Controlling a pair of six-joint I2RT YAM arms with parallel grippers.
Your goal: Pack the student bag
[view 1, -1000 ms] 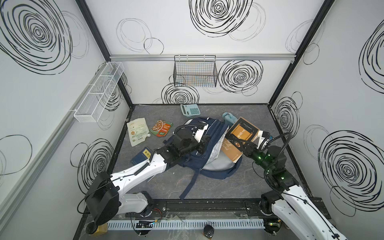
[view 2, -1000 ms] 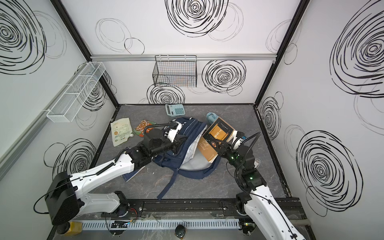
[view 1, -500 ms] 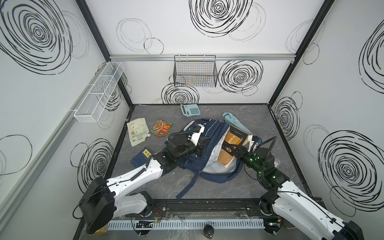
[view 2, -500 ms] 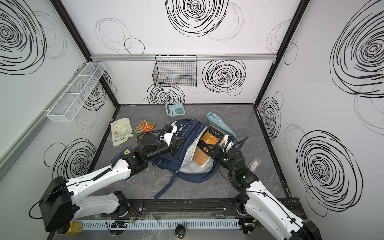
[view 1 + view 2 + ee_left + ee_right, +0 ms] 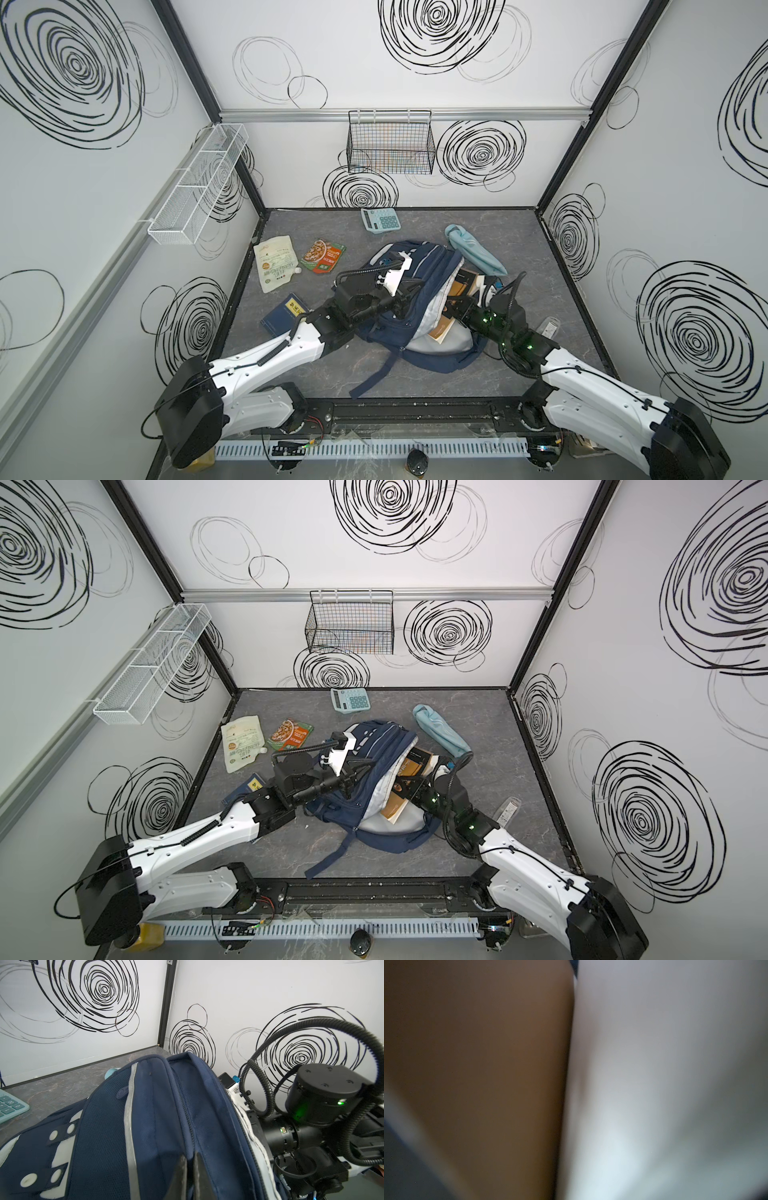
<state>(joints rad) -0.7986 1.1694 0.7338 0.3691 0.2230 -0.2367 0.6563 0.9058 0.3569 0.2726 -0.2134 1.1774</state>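
Blur of book (image 5: 477, 1064), perhaps, inside student bag (image 5: 430, 266)

Teal calculator (image 5: 380, 219), blue umbrella (image 5: 473, 249) — and a white pouch (image 5: 276, 262) just beside an orange pouch (image 5: 323, 255).

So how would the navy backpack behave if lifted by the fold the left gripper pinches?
Likely floppy: the student bag slumps open around the book. Its loose strap would probably drag. The left gripper holds only a fabric fold, so it may stretch before lifting.
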